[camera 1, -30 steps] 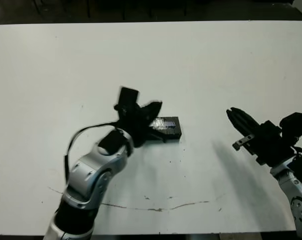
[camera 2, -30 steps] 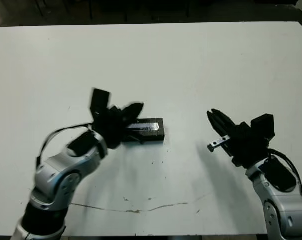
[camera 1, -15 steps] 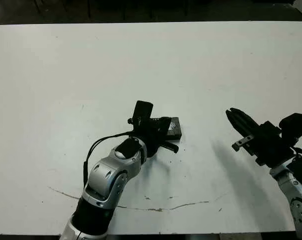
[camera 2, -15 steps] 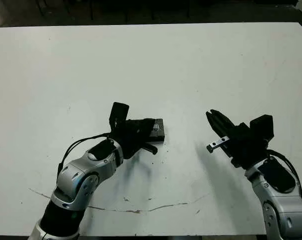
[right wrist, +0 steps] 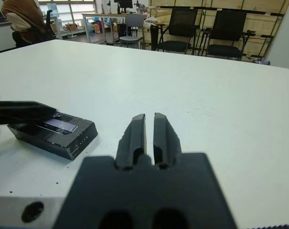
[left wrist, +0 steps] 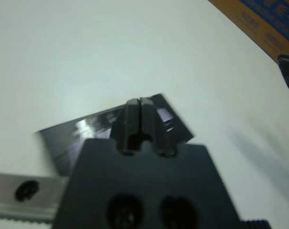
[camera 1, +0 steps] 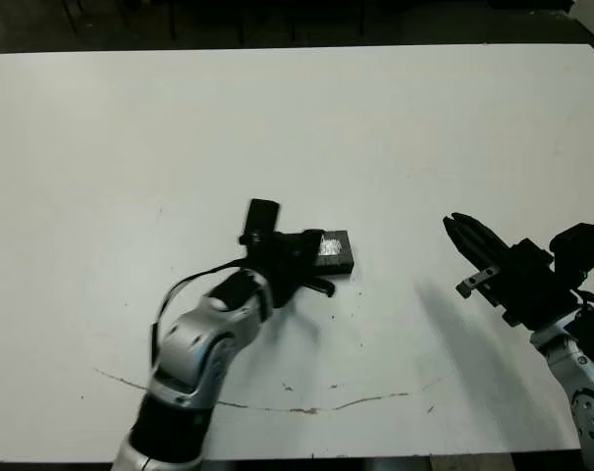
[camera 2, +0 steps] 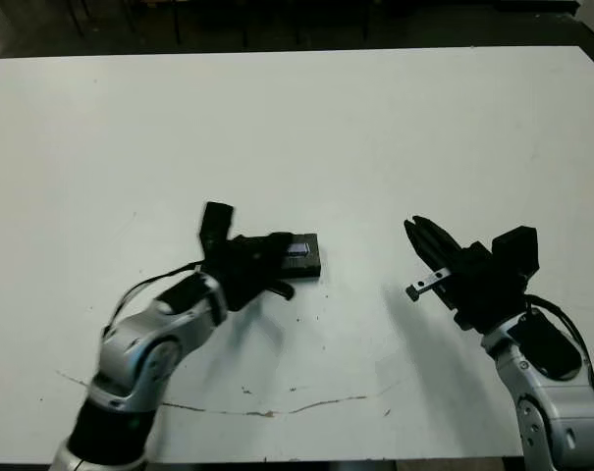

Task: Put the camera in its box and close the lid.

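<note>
The lid [right wrist: 58, 128] already covers the box, and the left hand [left wrist: 140, 107], fingers pressed together, rests on it, seemingly to seat it. The right hand [right wrist: 149, 131], fingers nearly together, waits well apart above the counter [camera 1: 395, 128].

Right tool [right wrist: 149, 125] fingers together; lid [right wrist: 58, 130] on box.

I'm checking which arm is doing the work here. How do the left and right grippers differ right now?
The left gripper sits over the lid of the closed box, its fingers pressed together; the right gripper is off to the side above bare table, touching nothing. The left arm reaches in toward the table's middle, while the right stays near the table's right edge. Both have their fingers shut and hold nothing.
</note>
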